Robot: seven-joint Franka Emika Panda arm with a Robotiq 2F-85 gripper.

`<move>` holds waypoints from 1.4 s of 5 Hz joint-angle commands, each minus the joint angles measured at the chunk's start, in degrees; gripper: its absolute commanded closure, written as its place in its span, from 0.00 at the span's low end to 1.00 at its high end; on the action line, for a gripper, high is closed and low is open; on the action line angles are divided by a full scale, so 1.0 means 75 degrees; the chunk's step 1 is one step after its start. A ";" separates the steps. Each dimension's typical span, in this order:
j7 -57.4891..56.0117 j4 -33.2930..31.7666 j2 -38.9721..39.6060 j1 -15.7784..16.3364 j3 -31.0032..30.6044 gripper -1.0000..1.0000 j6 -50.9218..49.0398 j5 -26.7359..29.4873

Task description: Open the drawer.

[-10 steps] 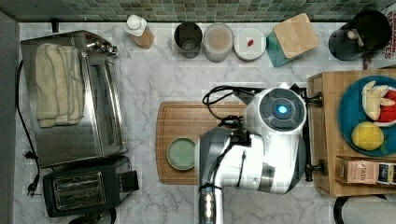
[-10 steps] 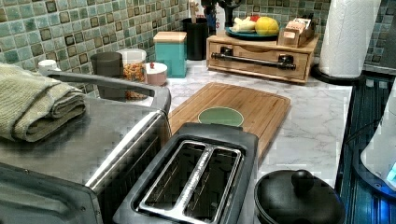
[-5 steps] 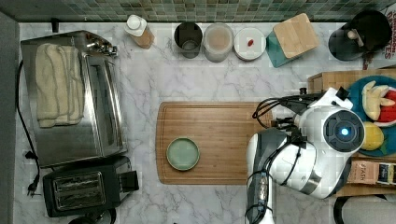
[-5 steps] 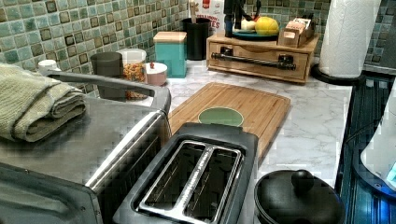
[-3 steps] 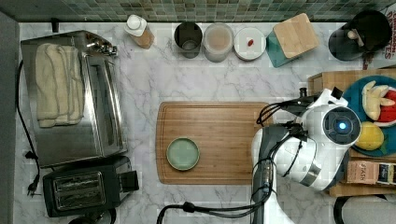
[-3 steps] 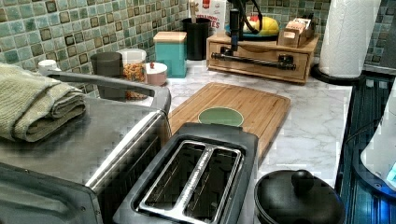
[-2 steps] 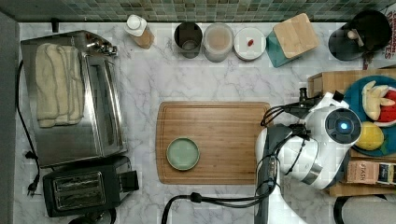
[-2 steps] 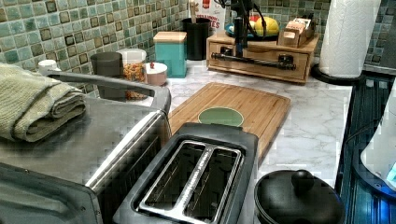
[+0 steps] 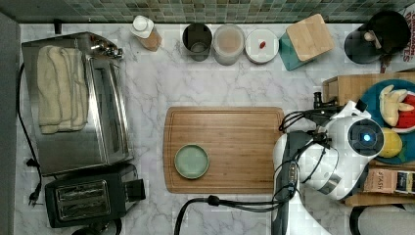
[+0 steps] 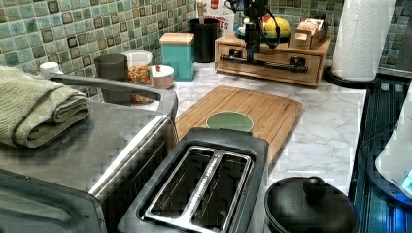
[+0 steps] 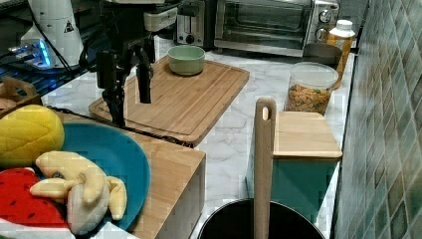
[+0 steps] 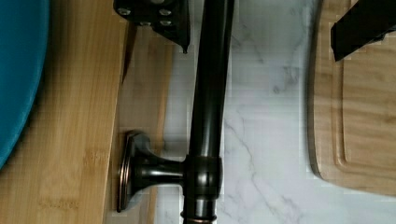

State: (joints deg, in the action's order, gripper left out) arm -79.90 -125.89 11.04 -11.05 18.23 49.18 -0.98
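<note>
Two fingers (image 12: 159,18) straddle the drawer (image 10: 272,60) handle, tips in view.

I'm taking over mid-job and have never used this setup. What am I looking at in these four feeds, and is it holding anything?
The white machine is a single robot arm over a marble kitchen counter. One camera looks straight down, two watch from the sides, and one rides on the wrist. On the counter sit a cutting board with a green bowl, a toaster oven and a toaster. The wrist view shows the open jaws straddling the black handle of the wooden drawer, not yet gripping it. The drawer looks shut.
</note>
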 commanded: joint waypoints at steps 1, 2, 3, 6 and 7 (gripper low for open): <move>0.0493 -0.0411 -0.0262 -0.0152 0.0326 0.00 0.0865 -0.0213; 0.0383 -0.0498 -0.0119 -0.0246 0.0319 0.00 0.1051 -0.0056; 0.0656 -0.0743 -0.0179 -0.0101 0.0509 0.00 0.1027 -0.0069; 0.1011 -0.1329 -0.0394 0.0048 0.0437 0.00 0.1179 0.0340; 0.0676 -0.1402 -0.0146 -0.0021 0.0433 0.00 0.1698 0.0354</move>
State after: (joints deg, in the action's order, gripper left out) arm -78.05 -134.18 10.05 -10.76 20.42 59.09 1.37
